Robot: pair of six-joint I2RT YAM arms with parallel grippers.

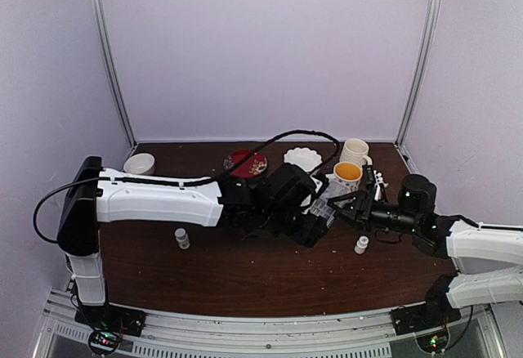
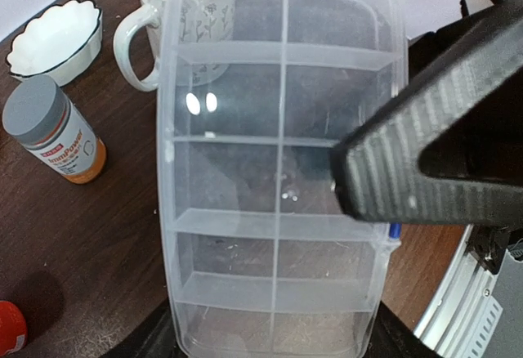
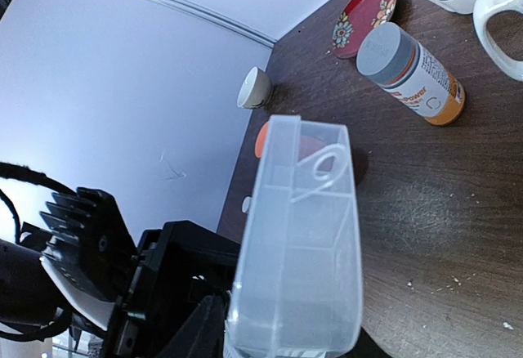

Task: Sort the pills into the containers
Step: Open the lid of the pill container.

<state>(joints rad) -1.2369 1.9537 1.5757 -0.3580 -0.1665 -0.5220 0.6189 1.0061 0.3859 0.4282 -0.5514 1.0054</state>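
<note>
— Where is the organiser box found?
— Just on the near side of the mug, clamped at one end by the left gripper. No pills are seen in the compartments.
— And the right gripper?
— Set beside the mug, against the box; its fingers are partly open.

Behind the organiser box stands a mug, a second mug behind that; left of them a scalloped bowl, then a plate; a bottle left of the box
</note>
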